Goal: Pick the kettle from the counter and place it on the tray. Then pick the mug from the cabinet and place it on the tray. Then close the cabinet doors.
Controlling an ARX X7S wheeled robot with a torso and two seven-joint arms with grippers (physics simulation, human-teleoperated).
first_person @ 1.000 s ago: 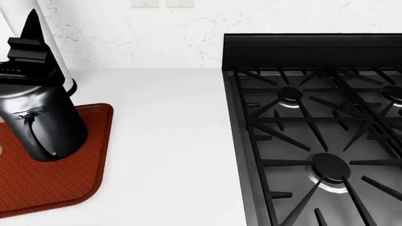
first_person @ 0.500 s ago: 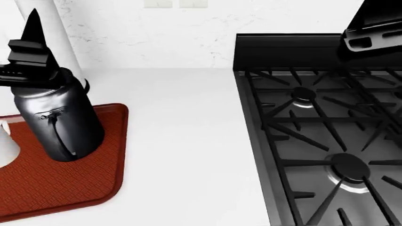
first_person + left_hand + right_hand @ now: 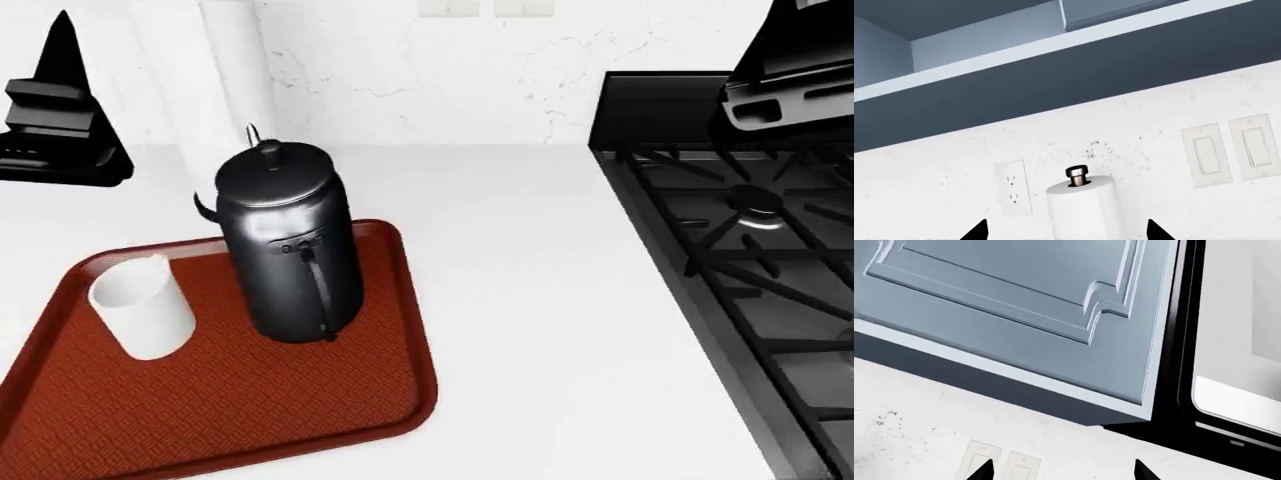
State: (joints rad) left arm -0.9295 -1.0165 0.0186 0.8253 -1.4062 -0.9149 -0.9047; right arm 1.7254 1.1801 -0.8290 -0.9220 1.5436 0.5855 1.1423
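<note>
Standing upright on the tray (image 3: pixel 267 420), the kettle (image 3: pixel 287 250) has the mug (image 3: pixel 140 305) just beside it, apart from it, both on the red surface. The tray lies on the white worktop (image 3: pixel 534 300), with the stove (image 3: pixel 761 250) further along. The left tool (image 3: pixel 1066 232) is raised clear of the kettle, tips spread, holding nothing; the right tool (image 3: pixel 1061 472) likewise gapes empty, facing a cabinet door (image 3: pixel 1021 305)
</note>
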